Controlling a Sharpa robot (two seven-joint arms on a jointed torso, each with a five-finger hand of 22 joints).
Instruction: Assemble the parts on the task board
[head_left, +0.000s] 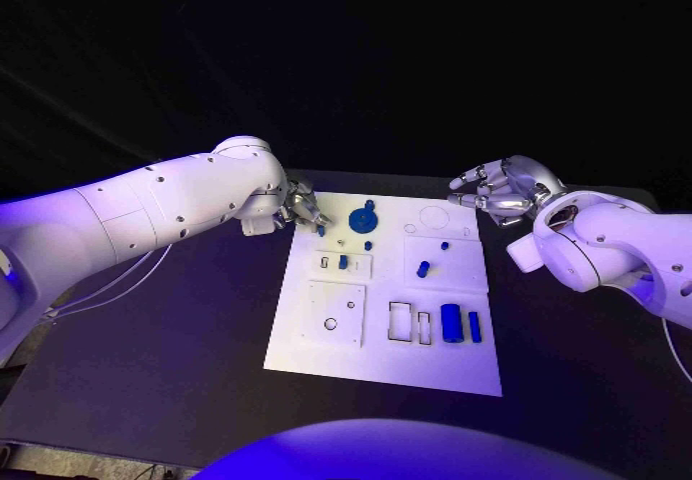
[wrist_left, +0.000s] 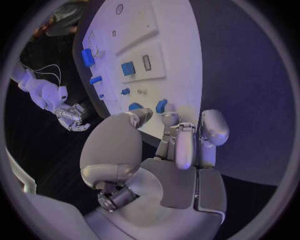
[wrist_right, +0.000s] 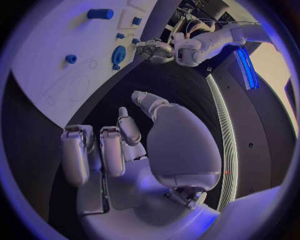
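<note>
The white task board (head_left: 387, 345) lies in the middle of the black table. A round blue part (head_left: 364, 218) lies near its far edge. My left hand (head_left: 303, 208) hovers at the board's far left corner, just left of that part, fingers apart and holding nothing. In the left wrist view its fingertips (wrist_left: 170, 120) reach over the board's edge (wrist_left: 181, 60), with the blue part (wrist_left: 161, 105) just beyond them. My right hand (head_left: 498, 192) hangs off the board's far right corner, fingers loosely bent around nothing; its palm (wrist_right: 178, 140) faces bare table.
More blue parts sit on the board: a small peg (head_left: 423, 268), a square piece (head_left: 343, 262) in a recess, a cylinder (head_left: 453, 322) and a bar (head_left: 475, 326) near the front right. Empty rectangular slots (head_left: 401, 320) lie beside them. Black table surrounds the board.
</note>
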